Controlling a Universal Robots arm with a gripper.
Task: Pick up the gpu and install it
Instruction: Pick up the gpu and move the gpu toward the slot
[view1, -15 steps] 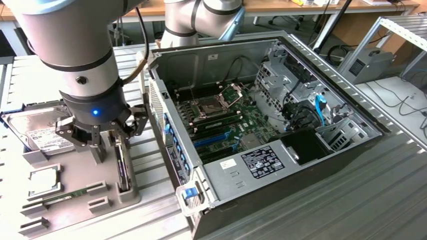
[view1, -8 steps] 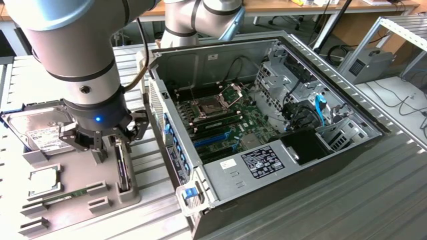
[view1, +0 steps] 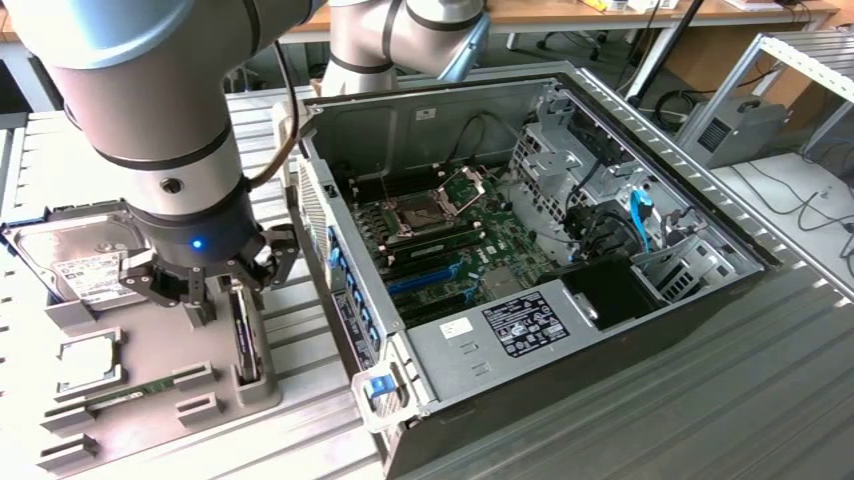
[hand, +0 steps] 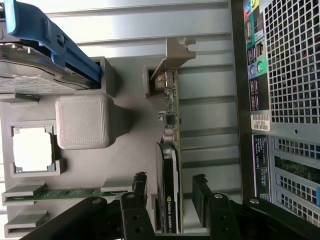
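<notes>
- Your gripper (hand: 170, 202) hangs over the grey holder tray (hand: 130, 145) on the bench (view1: 694, 400), at the exterior view's left.
- The fingers (hand: 139, 195) are spread wide, one on each side of the gpu (hand: 169, 165). You can see a narrow gap on both sides, so nothing is pinched.
- The gpu stands on edge in its slot in the tray. Its tan metal bracket is at the end away from the fingers, and its black face is between them. In the exterior view the gpu (view1: 246, 340) sits just beside the computer case (view1: 534, 380).
- The same tray also holds a hard drive (hand: 30, 65) with a blue carrier, a processor chip (hand: 32, 152) in a square pocket, and a green RAM stick (hand: 60, 194) in a narrow slot.
- The computer case lies open on its side, with the motherboard (view1: 441, 250) exposed inside.
</notes>
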